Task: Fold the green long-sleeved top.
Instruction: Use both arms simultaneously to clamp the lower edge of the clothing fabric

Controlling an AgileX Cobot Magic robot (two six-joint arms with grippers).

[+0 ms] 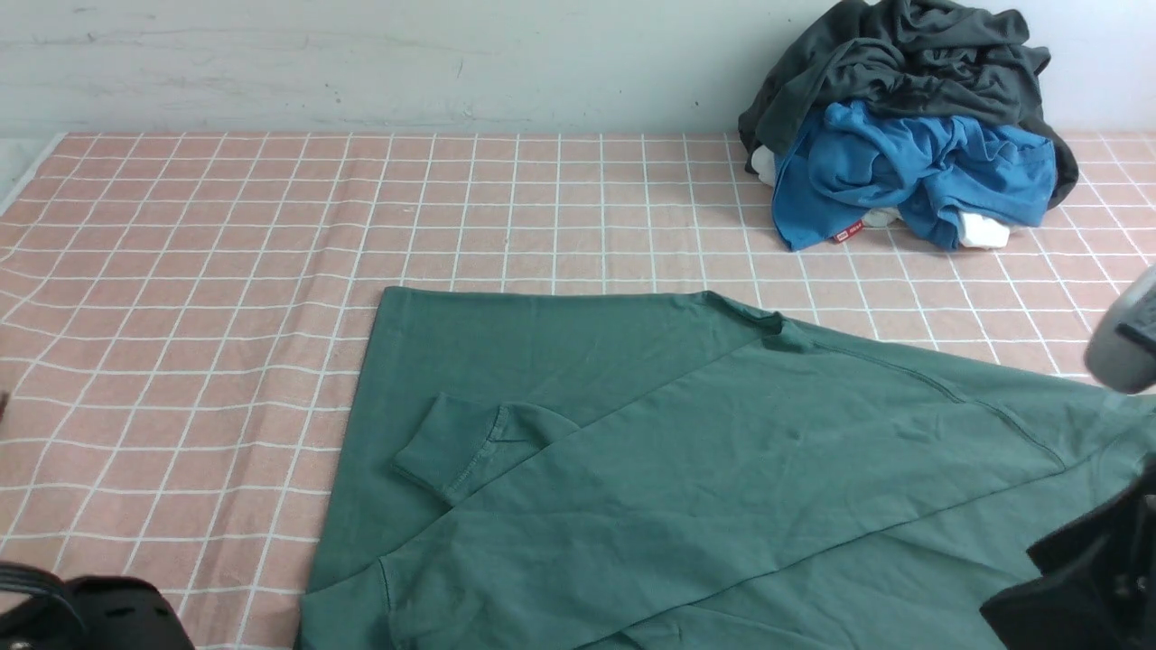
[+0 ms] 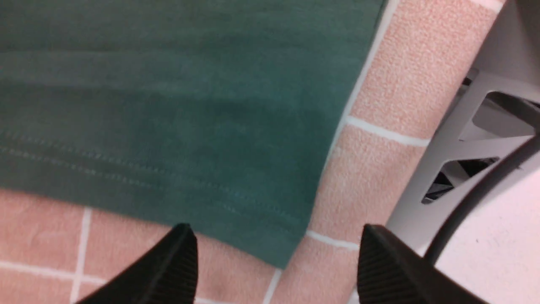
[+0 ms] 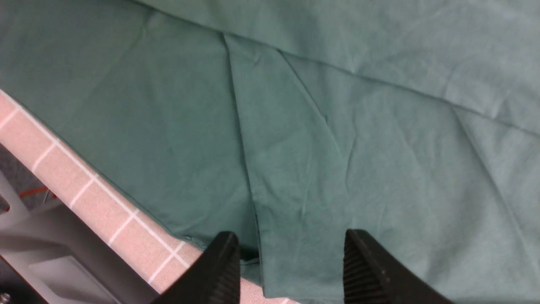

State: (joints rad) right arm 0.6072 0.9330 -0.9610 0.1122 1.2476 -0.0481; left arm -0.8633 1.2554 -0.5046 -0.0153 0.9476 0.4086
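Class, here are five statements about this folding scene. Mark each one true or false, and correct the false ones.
1. The green top lies on a pink checked cloth. True.
2. The blue garment lies on the green top. False: it sits in a pile at the far right of the cloth, apart from the top.
3. The left gripper is shut on the top's hem. False: its jaws stand open with nothing held, just off the hem corner.
4. One sleeve is folded across the body, and its cuff rests on the top. True.
5. The dark grey garment is heaped over the blue one. True.
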